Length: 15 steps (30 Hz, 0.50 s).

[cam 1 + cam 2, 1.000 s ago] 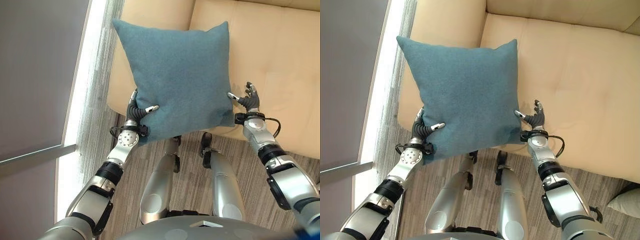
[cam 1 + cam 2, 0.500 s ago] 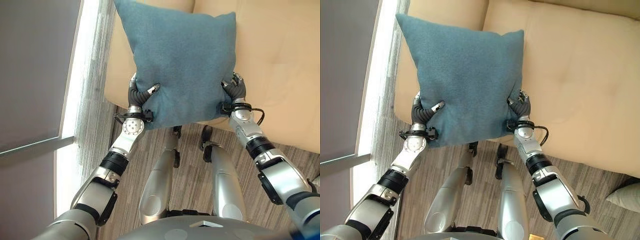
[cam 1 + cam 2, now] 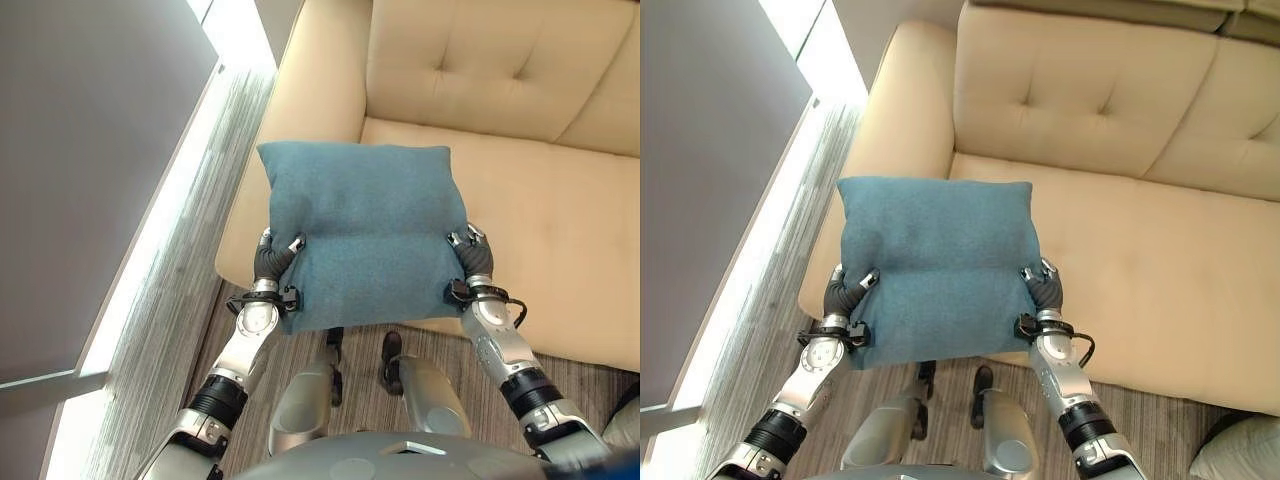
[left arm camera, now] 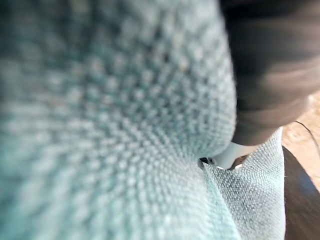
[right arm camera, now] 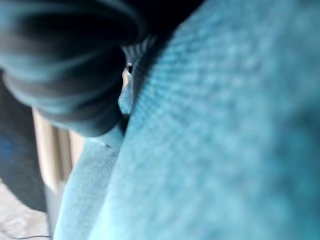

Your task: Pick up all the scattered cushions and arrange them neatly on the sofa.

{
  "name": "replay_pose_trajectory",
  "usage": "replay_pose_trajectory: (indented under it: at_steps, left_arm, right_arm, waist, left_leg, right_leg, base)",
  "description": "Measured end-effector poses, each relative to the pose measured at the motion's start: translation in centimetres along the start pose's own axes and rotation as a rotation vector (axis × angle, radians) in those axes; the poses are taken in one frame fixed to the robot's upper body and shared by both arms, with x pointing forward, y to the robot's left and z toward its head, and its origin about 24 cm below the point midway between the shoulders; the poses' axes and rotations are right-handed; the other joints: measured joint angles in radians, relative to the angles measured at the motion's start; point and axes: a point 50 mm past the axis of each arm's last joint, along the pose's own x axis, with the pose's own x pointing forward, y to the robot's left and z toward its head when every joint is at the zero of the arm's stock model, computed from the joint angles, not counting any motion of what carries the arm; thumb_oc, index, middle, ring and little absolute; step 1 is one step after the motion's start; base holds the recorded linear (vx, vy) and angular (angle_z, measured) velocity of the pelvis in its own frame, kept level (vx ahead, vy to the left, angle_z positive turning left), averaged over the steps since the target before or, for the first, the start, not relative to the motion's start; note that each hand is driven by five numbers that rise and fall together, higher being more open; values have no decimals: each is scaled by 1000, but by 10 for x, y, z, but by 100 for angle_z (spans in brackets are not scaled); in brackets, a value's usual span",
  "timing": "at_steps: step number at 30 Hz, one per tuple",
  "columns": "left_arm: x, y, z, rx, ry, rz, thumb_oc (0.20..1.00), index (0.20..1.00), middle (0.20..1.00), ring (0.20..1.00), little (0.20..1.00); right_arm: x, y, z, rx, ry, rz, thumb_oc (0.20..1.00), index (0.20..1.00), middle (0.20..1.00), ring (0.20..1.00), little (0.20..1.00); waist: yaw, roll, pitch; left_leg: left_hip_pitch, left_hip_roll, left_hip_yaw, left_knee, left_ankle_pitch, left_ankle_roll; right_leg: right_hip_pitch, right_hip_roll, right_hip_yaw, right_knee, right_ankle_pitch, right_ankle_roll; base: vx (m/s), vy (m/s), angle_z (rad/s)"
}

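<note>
Cushion between both clasping hands

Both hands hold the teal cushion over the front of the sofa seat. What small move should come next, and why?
Probably carry the teal cushion forward and lower it toward the backrest. The left hand and right hand grip its sides, and it hangs above the beige sofa's seat front by the armrest, not yet set down.
</note>
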Motion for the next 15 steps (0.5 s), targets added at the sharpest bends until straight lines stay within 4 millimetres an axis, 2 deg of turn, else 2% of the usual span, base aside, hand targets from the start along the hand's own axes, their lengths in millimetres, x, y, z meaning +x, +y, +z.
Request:
replay_pose_trajectory:
  at_steps: [3,5,10,11,12,15]
  left_arm:
    - [-16,4,-9,-5,34,-21,200,200,200,200,200]
    - [-23,6,-15,-6,59,-29,200,200,200,200,200]
    - [-25,8,-16,-7,67,-37,200,200,200,200,200]
    - [-28,11,-11,-10,52,-26,200,200,200,200,200]
    - [-27,11,-11,-10,51,-27,200,200,200,200,200]
    - [-23,4,-6,-17,26,-53,200,200,200,200,200]
  right_arm:
    - [-19,-9,-8,-26,14,14,200,200,200,200,200]
    - [-25,-12,-11,-17,24,12,200,200,200,200,200]
    - [-31,-16,-5,-8,2,23,200,200,200,200,200]
    - [-30,-11,4,-29,-40,46,200,200,200,200,200]
    - [-30,-12,10,-56,-68,57,200,200,200,200,200]
    - [-29,-19,13,-95,-84,45,200,200,200,200,200]
  waist:
    - [-20,-5,-49]
    - [-16,-7,-75]
    - [-31,-7,-111]
    - [-11,-24,-118]
    - [-13,-18,-121]
    - [-45,-4,-129]
  left_leg:
    - [54,9,9,-4,-21,0]
    - [87,15,32,-2,-35,-1]
    - [135,22,54,-1,-51,-1]
    - [136,11,-9,28,-50,0]
    - [136,9,-54,38,-50,0]
    - [155,19,-76,26,-71,-15]
  right_leg:
    - [57,12,9,-38,1,3]
    - [87,22,36,-55,1,3]
    - [125,37,83,-83,9,11]
    - [129,38,143,-104,30,5]
    - [152,36,147,-123,41,15]
    - [187,42,139,-172,58,33]
  base:
    - [64,-28,-13]
    - [44,-4,-35]
    - [33,34,-39]
    - [-3,31,-92]
    - [-3,17,-80]
    - [11,111,4]
